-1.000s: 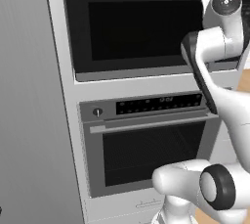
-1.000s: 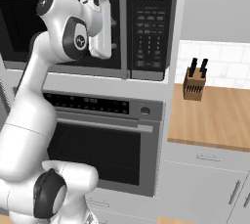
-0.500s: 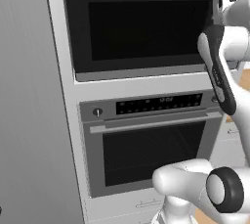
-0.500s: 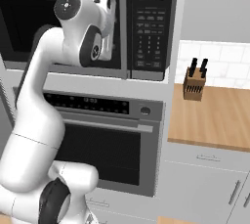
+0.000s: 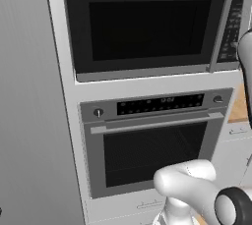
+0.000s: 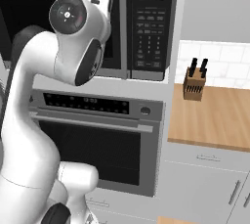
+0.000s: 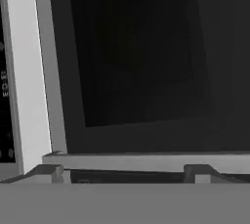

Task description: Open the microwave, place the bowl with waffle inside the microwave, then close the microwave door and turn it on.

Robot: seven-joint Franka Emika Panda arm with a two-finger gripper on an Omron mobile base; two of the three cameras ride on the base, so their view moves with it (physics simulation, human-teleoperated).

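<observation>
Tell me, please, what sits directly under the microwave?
Under the microwave sits a grey-framed oven with a horizontal bar handle. Its dark glass hides the inside.

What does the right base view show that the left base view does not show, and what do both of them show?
Right base view alone: a wooden knife block on the wooden counter, white wall tiles, and the microwave keypad seen from the front.

Left base view alone: the tall grey panel left of the appliances, and the whole dark glass of the microwave door.

Both: the microwave, its door shut, the door's vertical handle, and the oven under it.
</observation>
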